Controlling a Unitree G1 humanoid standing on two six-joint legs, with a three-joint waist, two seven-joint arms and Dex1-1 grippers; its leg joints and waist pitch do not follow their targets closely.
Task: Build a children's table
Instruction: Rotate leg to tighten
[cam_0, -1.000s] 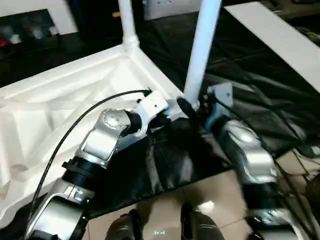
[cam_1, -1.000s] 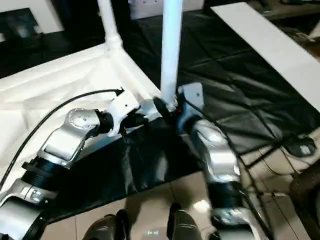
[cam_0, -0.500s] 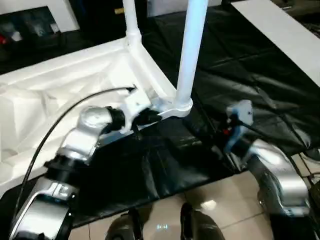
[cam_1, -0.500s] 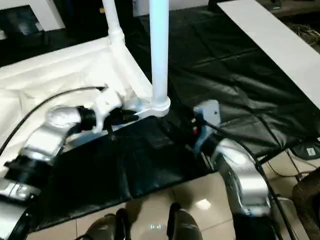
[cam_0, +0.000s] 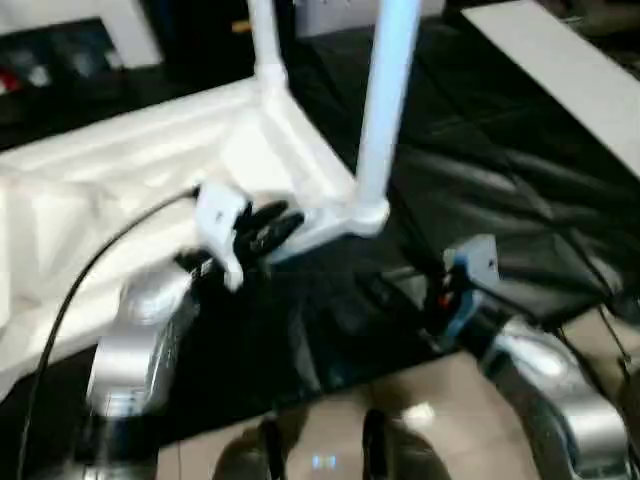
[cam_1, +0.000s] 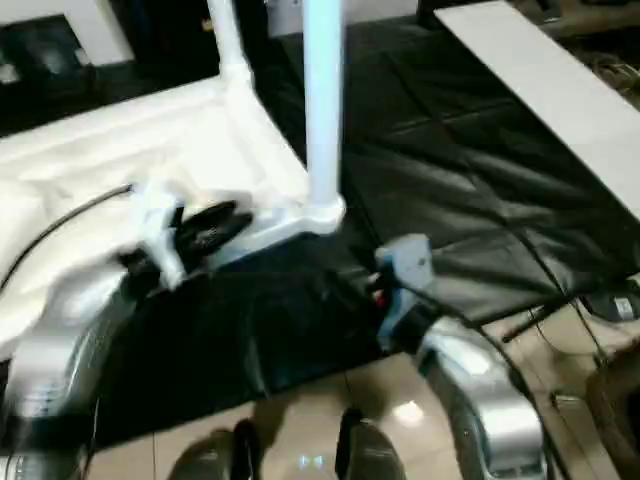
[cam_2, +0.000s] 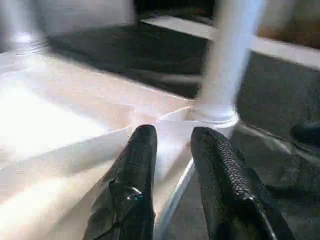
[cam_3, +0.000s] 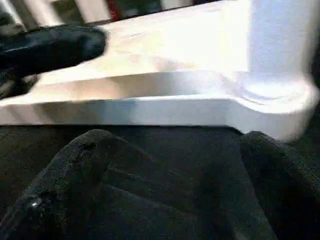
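the children's table (cam_0: 130, 180) lay upside down on the black-covered table (cam_0: 480, 150), filling the head views from about 9 to 12 o'clock, ribbed underside up. two legs stood in its sockets: a far leg (cam_0: 265, 40) at 12 o'clock and a near leg (cam_0: 385, 110) just right of it, seated in the near corner socket (cam_0: 368, 213).

the left gripper (cam_0: 262, 228) hung at the near edge of the white top, its jaws narrowly parted with nothing between them; in the left wrist view its two black fingers (cam_2: 137, 170) pointed at the rim just short of the near leg's base. the right gripper (cam_1: 355, 290) sat over the black cloth at about 5 o'clock from the socket, apart from it, jaws spread wide and empty, as the right wrist view showed.

with neither gripper on it, the near leg stood unsupported. if it was only part-seated, a brush from either forearm could tip it or lever it out of the socket. the left jaws, so near the rim, could also catch the edge and drag the top across the slick cloth toward the table's near edge.
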